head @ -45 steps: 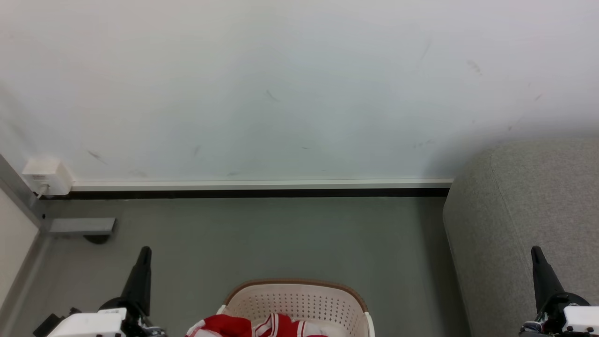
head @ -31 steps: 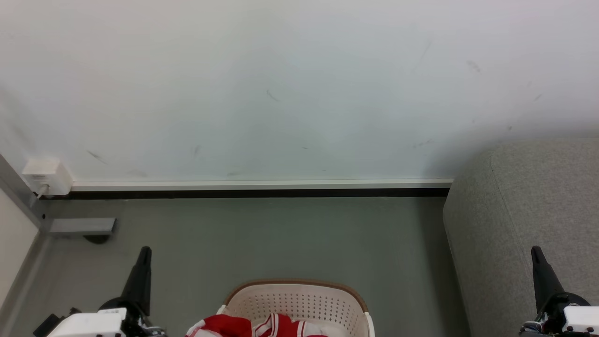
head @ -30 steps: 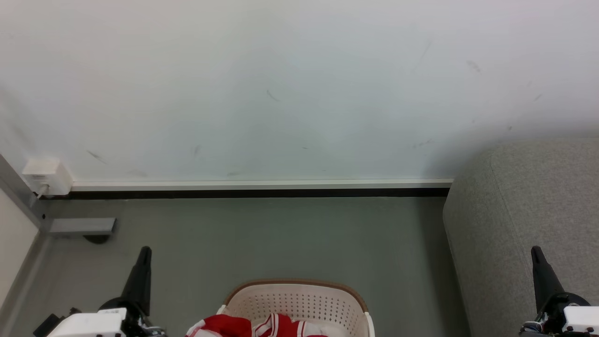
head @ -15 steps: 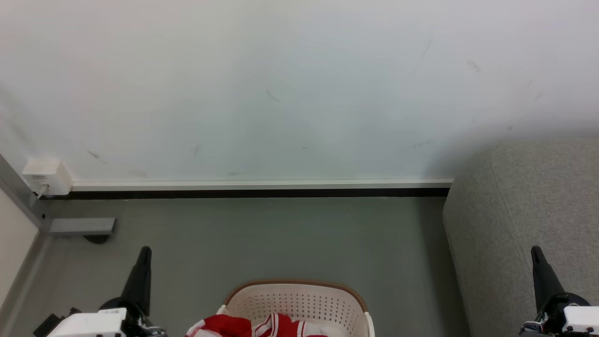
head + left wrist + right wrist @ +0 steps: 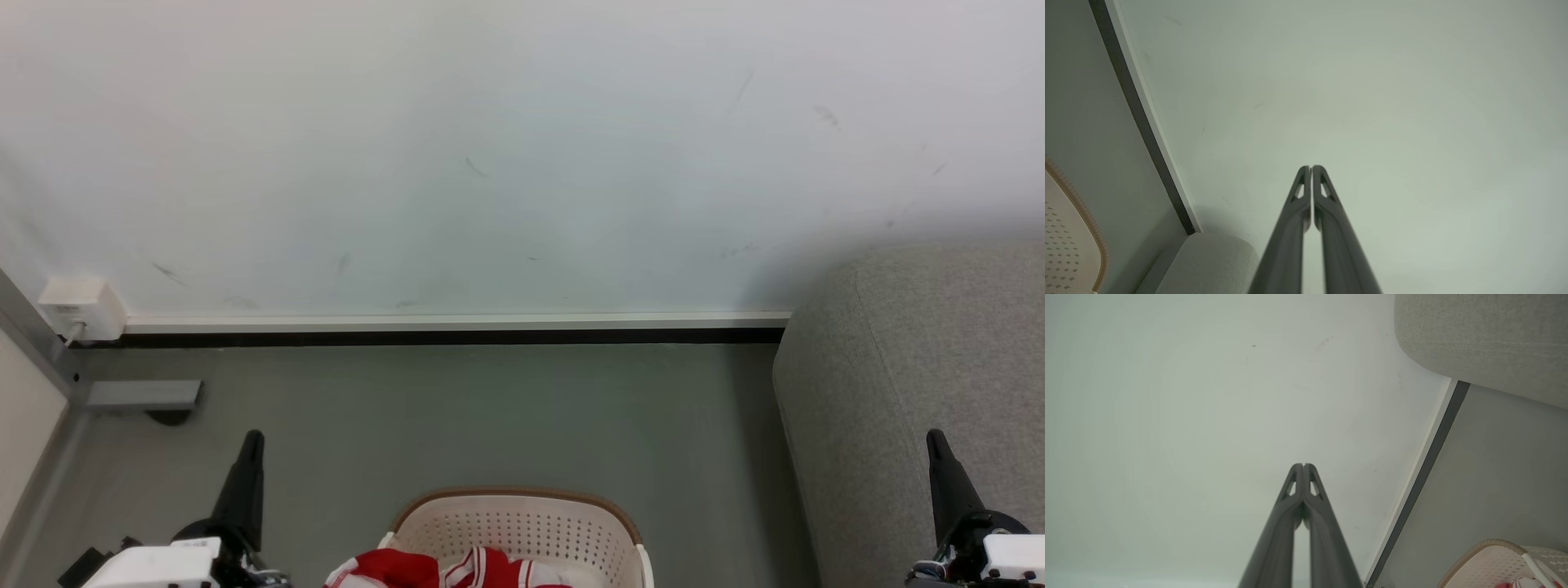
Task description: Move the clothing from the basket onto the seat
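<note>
Two grippers show at the bottom of the head view, both closed with nothing in them. The left gripper [image 5: 253, 441] is at the lower left, its two fingers pressed together and pointing up. The right gripper [image 5: 933, 439] is at the lower right, closed the same way.

One basket [image 5: 514, 495] sits at the bottom middle, between the grippers and apart from both. Its brown rim curves across the top, and the bottom edge of the frame cuts off the rest. One piece of clothing [image 5: 392, 567], red with white stripes, lies in the basket and seems to spill past its left side. One seat [image 5: 922, 367] fills the lower right, its round edge facing the basket. A strip of bare floor [image 5: 718, 457] lies between them.

A wide stretch of grey floor is open above the basket, up to the baseboard [image 5: 449, 322] under the wall [image 5: 490, 147]. At the left edge are one white box [image 5: 82, 306] on the wall and one grey bar [image 5: 143, 394] low down.

Nothing has moved since the earlier pictures. The grippers, basket and clothing are all in the same spots.
</note>
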Robot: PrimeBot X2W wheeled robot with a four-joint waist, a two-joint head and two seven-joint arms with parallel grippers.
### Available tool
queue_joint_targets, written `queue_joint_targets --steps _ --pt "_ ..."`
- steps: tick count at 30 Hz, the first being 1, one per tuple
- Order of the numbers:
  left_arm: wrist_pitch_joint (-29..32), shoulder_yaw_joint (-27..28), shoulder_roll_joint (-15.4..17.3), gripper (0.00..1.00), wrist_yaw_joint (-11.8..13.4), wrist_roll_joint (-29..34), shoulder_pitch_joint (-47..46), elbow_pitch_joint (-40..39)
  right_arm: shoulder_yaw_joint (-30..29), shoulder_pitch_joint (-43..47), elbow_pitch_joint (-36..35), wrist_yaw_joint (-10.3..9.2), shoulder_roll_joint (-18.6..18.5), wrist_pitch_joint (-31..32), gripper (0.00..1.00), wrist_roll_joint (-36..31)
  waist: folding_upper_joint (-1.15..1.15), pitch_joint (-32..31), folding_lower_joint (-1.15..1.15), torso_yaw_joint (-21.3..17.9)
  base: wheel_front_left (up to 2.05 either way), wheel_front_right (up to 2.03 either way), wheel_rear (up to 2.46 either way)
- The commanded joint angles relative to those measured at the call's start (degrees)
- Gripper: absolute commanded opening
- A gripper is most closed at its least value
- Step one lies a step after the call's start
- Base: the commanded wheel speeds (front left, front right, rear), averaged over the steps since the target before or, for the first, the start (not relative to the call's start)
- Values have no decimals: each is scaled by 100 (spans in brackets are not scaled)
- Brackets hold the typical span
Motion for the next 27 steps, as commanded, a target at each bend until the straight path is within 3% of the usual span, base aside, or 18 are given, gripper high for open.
queue_joint_targets --steps 1,24,25,27 --pt "27 11 13 0 -31 -71 -31 -15 -19 -33 -29 -13 -41 22 0 7 0 0 0 0 0 0 0" --pt "27 11 13 0 -31 -71 -31 -15 -19 -33 -29 -13 -41 22 0 7 0 0 0 0 0 0 0" --pt "-2 -1 0 100 0 0 0 2 2 0 3 0 0 -1 100 0 0 0 0 0 0 0 0" --pt "-12 -10 -23 100 10 3 65 84 17 67 80 0 37 -10 100 0 0 0 0 0 0 0 0"
